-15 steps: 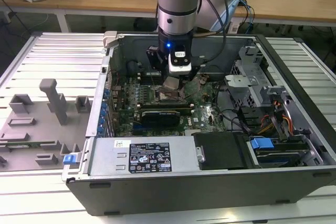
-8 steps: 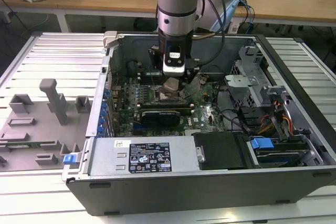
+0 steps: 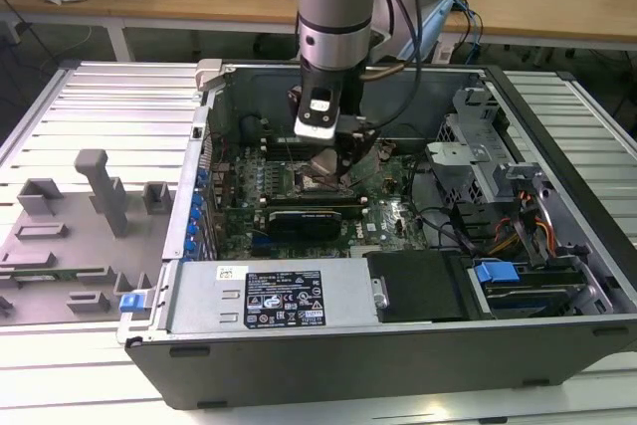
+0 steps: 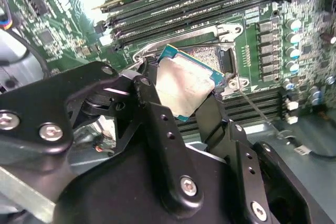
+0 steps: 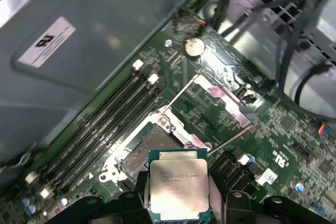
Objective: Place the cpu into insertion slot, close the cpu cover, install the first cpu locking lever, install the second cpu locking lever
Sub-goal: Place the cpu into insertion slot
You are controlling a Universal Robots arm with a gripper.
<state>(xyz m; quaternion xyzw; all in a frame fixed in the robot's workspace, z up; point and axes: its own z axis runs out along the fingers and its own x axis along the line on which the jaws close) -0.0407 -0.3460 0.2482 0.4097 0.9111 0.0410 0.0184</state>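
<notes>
cpu (image 5: pixel 178 184) in gripper (image 5: pixel 178 205), tilted, close over open insertion slot (image 5: pixel 148 144)

The computer case (image 3: pixel 398 365) is lying open on the slatted metal surface (image 3: pixel 109 97). The arm (image 3: pixel 333 7) is reaching down into the case, and its pincer (image 3: pixel 331 171) is gripping the cpu (image 3: pixel 325 163) at a tilt over the case's middle. There the insertion slot (image 3: pixel 304 184) is sitting in the green board (image 3: pixel 388 201). A grey fixture block (image 3: pixel 95 186) is standing outside the case, on the exterior view's left.
</notes>
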